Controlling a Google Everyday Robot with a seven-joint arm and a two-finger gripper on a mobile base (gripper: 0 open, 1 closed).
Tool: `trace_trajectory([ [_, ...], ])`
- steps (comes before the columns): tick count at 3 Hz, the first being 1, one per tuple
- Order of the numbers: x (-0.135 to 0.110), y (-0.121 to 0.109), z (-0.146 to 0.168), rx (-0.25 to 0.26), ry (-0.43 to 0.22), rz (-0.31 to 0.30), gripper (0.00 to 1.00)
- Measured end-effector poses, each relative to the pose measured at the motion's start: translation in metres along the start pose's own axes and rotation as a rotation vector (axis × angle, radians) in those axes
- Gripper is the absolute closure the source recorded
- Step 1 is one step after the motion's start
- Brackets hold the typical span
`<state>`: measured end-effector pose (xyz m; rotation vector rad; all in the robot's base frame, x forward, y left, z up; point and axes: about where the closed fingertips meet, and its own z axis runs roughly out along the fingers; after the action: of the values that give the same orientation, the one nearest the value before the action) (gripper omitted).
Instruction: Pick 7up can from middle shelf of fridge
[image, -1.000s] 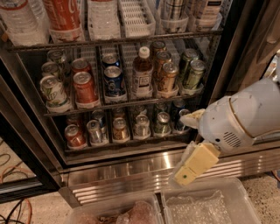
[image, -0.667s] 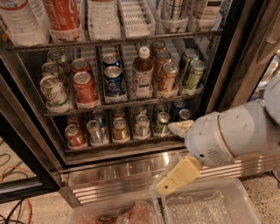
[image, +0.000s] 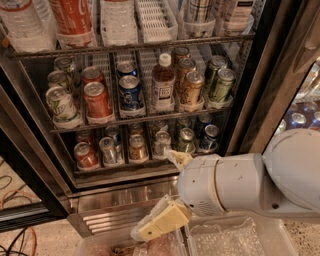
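The 7up can (image: 60, 107), pale silver with green marks, stands at the front left of the fridge's middle shelf (image: 135, 119). To its right on that shelf are a red can (image: 96, 100), a blue can (image: 130, 92), a white-capped brown bottle (image: 162, 83) and gold and green cans. My gripper (image: 163, 193) is low in front of the fridge's ribbed steel base (image: 120, 200), well below and to the right of the 7up can. Its two cream fingers are spread apart and hold nothing. The white arm (image: 250, 182) fills the lower right.
Bottles and cans stand in the rack above (image: 70, 20). A rack of only cans (image: 135, 147) lies below the middle shelf. The black door frame (image: 260, 85) stands to the right. Clear plastic bins (image: 225, 240) sit at the bottom edge. Cables (image: 15, 200) lie on the floor at left.
My arm and gripper have swung left and slightly down across the fridge's base. The cans and bottles have not moved.
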<state>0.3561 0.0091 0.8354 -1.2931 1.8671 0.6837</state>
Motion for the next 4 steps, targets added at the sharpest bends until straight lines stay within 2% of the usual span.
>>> trace_trajectory([
  [1, -0.001, 0.0, 0.0, 0.0, -0.001, -0.002, 0.0],
  [2, -0.01, 0.0, 0.017, 0.001, -0.03, 0.002, 0.0],
  [3, -0.014, 0.005, 0.055, 0.005, -0.108, 0.029, 0.0],
  [4, -0.007, 0.005, 0.087, 0.062, -0.204, 0.088, 0.0],
])
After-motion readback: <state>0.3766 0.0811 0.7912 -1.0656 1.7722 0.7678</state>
